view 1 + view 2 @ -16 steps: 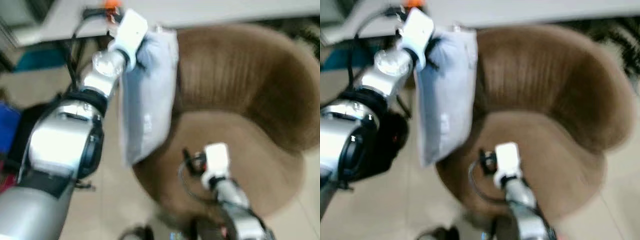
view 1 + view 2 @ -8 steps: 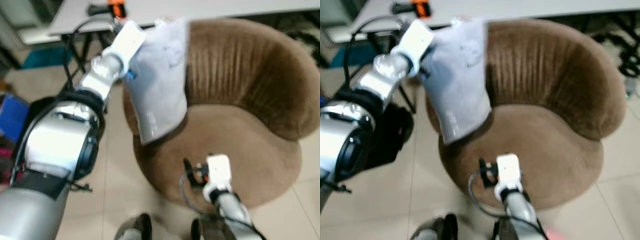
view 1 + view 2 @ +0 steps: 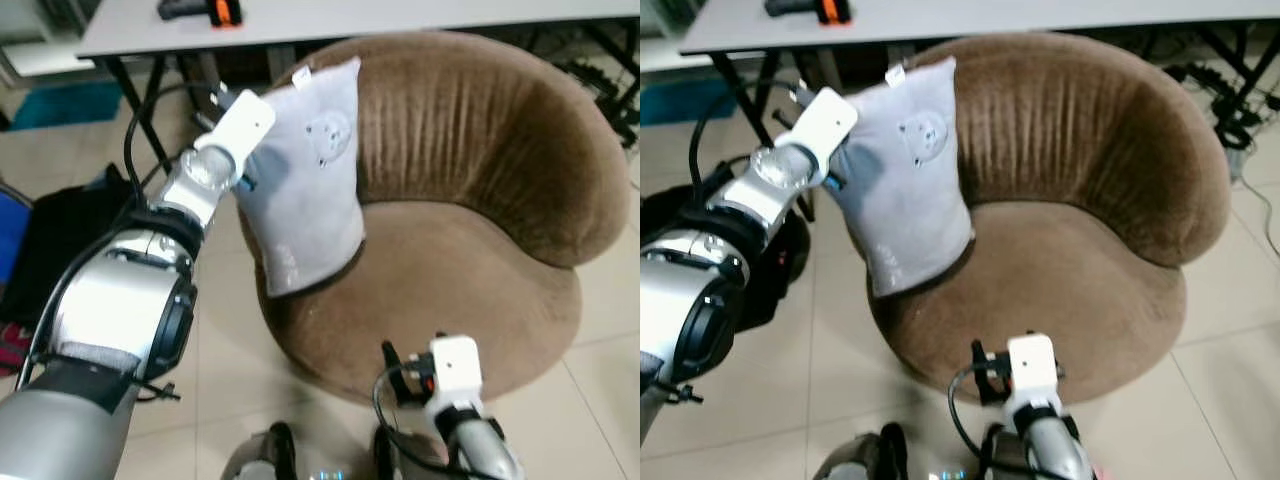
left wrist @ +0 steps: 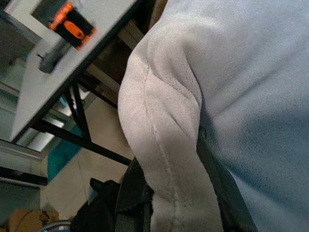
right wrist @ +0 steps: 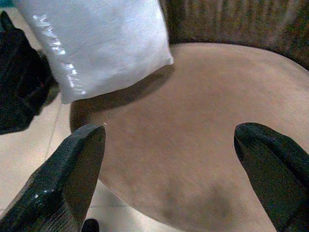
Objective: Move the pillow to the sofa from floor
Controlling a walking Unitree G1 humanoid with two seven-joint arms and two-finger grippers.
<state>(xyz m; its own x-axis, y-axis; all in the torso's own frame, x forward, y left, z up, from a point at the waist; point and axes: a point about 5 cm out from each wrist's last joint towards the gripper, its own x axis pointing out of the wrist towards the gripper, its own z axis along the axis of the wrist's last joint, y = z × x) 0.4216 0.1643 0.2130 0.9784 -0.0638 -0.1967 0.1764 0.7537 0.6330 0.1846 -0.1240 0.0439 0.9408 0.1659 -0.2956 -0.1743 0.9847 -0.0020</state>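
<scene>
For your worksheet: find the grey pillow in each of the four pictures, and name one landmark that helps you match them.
Left eye view: pillow upper middle, against the chair's left side.
Right eye view: pillow left of centre.
Left wrist view: pillow close up, pinched by the left hand.
Right wrist view: pillow at the top.
Shared landmark: the brown chair.

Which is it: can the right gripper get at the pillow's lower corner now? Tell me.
Probably yes. The right gripper is open, and only bare sofa seat lies between it and the pillow hanging from the left gripper.

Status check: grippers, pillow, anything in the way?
Left gripper shut on pillow, held over sofa left edge. Right gripper open, idle above seat. Seat unobstructed.
</scene>
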